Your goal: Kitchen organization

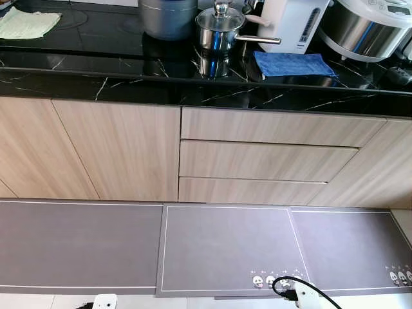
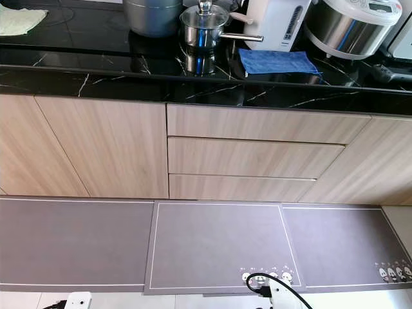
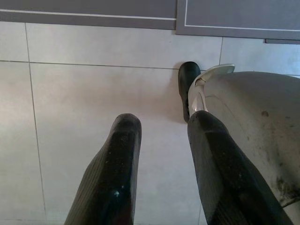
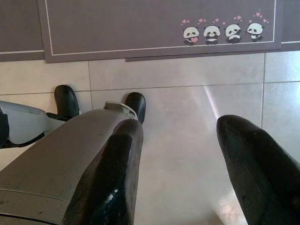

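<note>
Your left jaws (image 3: 159,164) and right jaws (image 4: 187,164) hang apart over the floor; the saucepan (image 1: 219,29) sits on the bench (image 1: 96,80) at 12 o'clock, well apart.

Below the parted left gripper (image 3: 161,173) lies bare floor (image 3: 89,98). The robot's own leg (image 3: 253,126) crowds its side. Tabletop (image 1: 96,80) stands well above.

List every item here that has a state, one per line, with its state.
saucepan: lidded, upright on the counter
blue cloth: folded flat
green cloth: lying flat
drawers: all shut
cabinet doors: shut
left gripper: open, empty
right gripper: open, empty
</note>
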Motion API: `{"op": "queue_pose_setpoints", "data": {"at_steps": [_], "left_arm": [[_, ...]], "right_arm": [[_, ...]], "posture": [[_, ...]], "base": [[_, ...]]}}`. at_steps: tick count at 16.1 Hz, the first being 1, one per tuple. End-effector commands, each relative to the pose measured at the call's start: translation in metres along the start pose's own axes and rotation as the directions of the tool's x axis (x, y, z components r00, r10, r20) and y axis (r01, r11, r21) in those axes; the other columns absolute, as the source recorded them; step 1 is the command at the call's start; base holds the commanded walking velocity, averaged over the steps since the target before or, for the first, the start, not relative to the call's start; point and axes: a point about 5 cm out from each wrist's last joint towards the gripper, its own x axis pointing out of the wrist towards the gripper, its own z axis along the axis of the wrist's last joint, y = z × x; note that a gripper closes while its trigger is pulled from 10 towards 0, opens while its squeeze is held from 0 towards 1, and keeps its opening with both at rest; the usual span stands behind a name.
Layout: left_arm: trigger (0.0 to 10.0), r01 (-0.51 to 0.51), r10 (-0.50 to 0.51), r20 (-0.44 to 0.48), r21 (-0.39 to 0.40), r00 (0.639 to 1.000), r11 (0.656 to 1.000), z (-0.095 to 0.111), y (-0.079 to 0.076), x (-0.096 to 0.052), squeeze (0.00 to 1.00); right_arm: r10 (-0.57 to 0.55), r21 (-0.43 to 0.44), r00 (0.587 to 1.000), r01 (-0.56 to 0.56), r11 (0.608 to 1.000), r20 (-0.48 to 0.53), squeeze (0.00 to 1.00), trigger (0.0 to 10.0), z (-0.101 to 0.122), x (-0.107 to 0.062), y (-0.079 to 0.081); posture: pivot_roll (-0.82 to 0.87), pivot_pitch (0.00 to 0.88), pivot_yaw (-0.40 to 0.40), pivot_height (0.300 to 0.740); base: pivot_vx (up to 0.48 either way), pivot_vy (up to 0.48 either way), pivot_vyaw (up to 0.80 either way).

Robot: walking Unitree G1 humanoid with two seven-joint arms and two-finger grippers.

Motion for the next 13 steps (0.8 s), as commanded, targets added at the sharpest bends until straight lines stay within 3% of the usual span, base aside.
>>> {"op": "queue_pose_setpoints", "data": {"at_steps": [1,7,13], "left_arm": [[10.0,0.029,-0.030,-0.048,-0.008,0.998,1.000,-0.0128,-0.0082,-0.0010,0.00],[10.0,0.027,-0.029,-0.051,-0.027,0.998,0.999,-0.0160,-0.0090,-0.0016,0.00],[10.0,0.021,-0.018,-0.063,0.038,0.998,0.999,-0.0170,-0.0037,-0.0022,0.00]], "right_arm": [[-0.015,0.005,1.000,0.015,1.000,-0.002,0.00,10.0,-0.0024,-0.0017,-0.0061],[-0.019,0.015,1.000,0.019,1.000,0.001,0.00,10.0,-0.0018,-0.0027,-0.0098],[-0.006,0.012,1.000,0.006,1.000,0.009,0.00,10.0,-0.0012,-0.0019,-0.0065]], "posture": [[0.07,0.033,-0.116,0.740],[0.04,0.049,-0.137,0.740],[0.03,0.059,-0.115,0.740]], "base": [[0.000,0.000,0.00],[0.000,0.000,0.00],[0.000,0.000,0.00]]}}
